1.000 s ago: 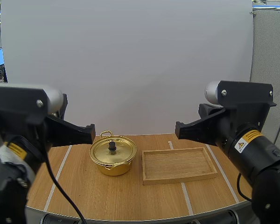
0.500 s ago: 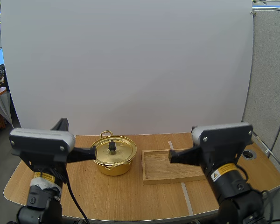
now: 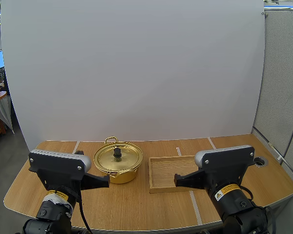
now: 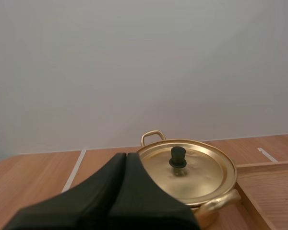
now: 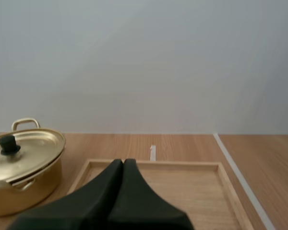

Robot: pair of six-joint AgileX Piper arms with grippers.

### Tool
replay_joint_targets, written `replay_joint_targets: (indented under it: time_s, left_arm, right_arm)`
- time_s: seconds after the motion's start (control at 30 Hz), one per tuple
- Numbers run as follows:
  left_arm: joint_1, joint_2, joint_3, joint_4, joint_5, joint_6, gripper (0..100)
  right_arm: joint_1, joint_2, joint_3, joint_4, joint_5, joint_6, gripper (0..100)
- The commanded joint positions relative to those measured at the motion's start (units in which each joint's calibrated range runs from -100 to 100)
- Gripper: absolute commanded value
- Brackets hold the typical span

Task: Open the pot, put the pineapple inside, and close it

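A gold pot (image 3: 118,168) with its lid (image 3: 118,158) on and a black knob (image 3: 117,152) stands on the table left of centre. In the left wrist view the pot (image 4: 192,170) sits just beyond my left gripper (image 4: 126,155), whose fingers lie together as one dark wedge. My left gripper (image 3: 105,181) is well above the table at the pot's near left side. My right gripper (image 5: 123,163) is shut too, over the near edge of the wooden tray (image 5: 192,191), with the pot (image 5: 24,165) off to the side. In the high view my right gripper (image 3: 177,180) is over the tray's front part.
The wooden tray (image 3: 161,168) lies right of the pot and holds nothing. White tape lines (image 3: 193,204) run across the wooden table. A round hole (image 3: 259,160) sits near the table's right edge.
Both arms have dropped down and drawn back toward the near table edge, revealing more of the tabletop. The pot and tray have not moved.
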Motion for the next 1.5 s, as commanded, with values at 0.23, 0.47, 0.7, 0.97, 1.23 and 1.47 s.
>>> replay_joint_targets:
  time_s: [0.23,0.47,0.7,0.97,1.23,1.47]
  left_arm:
    - [0.26,-0.2,0.1,-0.4,13.6,-0.7,0]
    - [1.03,-0.2,0.1,0.9,14.6,-1.6,0]
    - [1.03,-0.2,0.1,1.0,15.1,-3.3,0]
    - [1.03,-0.2,0.1,1.0,12.9,-3.3,0]
    - [1.03,-0.2,0.1,1.0,12.9,-3.3,0]
    - [1.03,-0.2,0.1,1.0,11.9,-3.3,0]
  right_arm:
    - [-0.4,-0.3,0.0,-0.6,14.7,-0.5,0]
    - [-0.4,-0.3,0.0,-0.9,14.7,-0.5,0]
    - [-0.4,-0.3,0.0,-0.9,14.7,-0.5,0]
    - [-0.4,-0.3,0.0,-0.9,14.7,-0.5,0]
    - [-0.4,-0.3,0.0,-0.9,14.7,-0.5,0]
    - [-0.4,-0.3,0.0,-0.9,14.7,-0.5,0]
